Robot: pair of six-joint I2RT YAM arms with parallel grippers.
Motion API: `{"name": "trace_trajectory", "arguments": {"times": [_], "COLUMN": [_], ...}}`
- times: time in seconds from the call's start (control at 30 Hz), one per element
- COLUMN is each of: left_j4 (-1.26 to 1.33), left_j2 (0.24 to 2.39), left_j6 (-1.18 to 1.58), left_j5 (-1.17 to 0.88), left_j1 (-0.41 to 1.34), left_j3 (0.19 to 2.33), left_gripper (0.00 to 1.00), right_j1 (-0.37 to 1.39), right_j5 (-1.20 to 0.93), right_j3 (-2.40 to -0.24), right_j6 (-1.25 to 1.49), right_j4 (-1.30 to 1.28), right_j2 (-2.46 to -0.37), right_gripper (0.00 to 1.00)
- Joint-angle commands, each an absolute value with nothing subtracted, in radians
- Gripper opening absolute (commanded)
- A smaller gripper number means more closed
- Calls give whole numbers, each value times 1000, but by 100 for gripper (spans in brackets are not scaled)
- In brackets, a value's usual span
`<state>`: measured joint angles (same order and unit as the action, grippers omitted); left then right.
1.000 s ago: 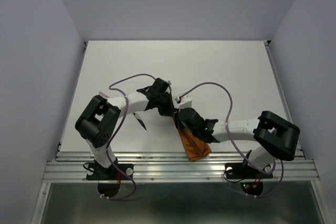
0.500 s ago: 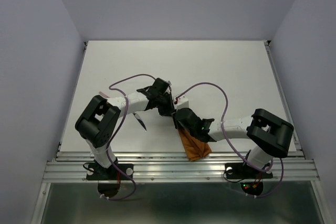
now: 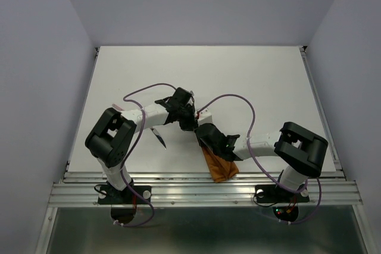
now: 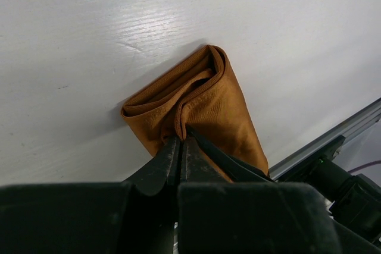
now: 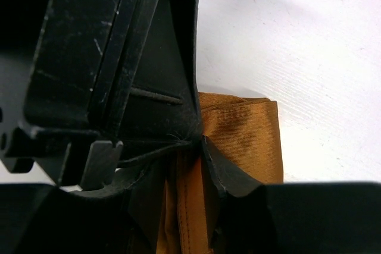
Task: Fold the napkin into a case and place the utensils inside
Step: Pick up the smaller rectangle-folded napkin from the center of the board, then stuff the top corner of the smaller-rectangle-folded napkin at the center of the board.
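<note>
Left fingers (image 4: 164,162) clenched on the folded napkin (image 4: 208,108); right fingers (image 5: 225,173) straddle a layer, can't tell if gripping. Tug crosswise and the fold could spring open.

napkin (image 3: 219,168) far end hidden under right arm (image 3: 262,144), utensil (image 3: 161,138) too small to identify

Count, top view:
- Arms: 2, left arm (image 3: 149,114) and right arm (image 3: 265,144).
- Grippers: 2, left gripper (image 3: 189,124) and right gripper (image 3: 205,136), both mid-frame.
- Rust-orange case (image 3: 219,166): 1, lower centre. Both wrist views show that same one.
- Utensil (image 3: 161,138): 1 in sight, left of centre, with a dark pointed end. Can't tell if there are more.
- Purple cables: 2, left cable (image 3: 149,89) and right cable (image 3: 253,108).
- Table (image 3: 238,69): 1.
</note>
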<state>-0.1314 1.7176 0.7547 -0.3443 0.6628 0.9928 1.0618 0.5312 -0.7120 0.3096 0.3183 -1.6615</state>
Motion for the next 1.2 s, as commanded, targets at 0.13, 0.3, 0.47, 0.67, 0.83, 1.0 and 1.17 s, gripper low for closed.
{"name": "trace_trajectory", "arguments": {"times": [0.13,0.3,0.47,0.67,0.83,1.0,1.17], "left_j4": [-140,-130,-111,-89,-84,-69,-14], "left_j2": [1666,1658,1629,1572,1537,1482,1416], "left_j6": [752,752,744,730,721,706,664], "left_j5": [-364,-365,-365,-347,-331,-305,-276], "left_j1": [664,664,664,664,664,663,666], "left_j3": [1026,1019,1008,993,973,942,872], "left_gripper": [0,0,11,61,63,50,30], "right_j1": [1065,1065,1065,1046,1016,994,973], "right_j5": [581,586,572,519,465,425,393], "right_j3": [-741,-730,-701,-655,-617,-584,-565], "right_j6": [342,373,426,520,581,629,658], "right_j4": [359,359,359,373,399,425,436], "right_j2": [-1637,-1615,-1582,-1546,-1514,-1496,-1482], "right_gripper": [22,10,1,1,1,1,1]}}
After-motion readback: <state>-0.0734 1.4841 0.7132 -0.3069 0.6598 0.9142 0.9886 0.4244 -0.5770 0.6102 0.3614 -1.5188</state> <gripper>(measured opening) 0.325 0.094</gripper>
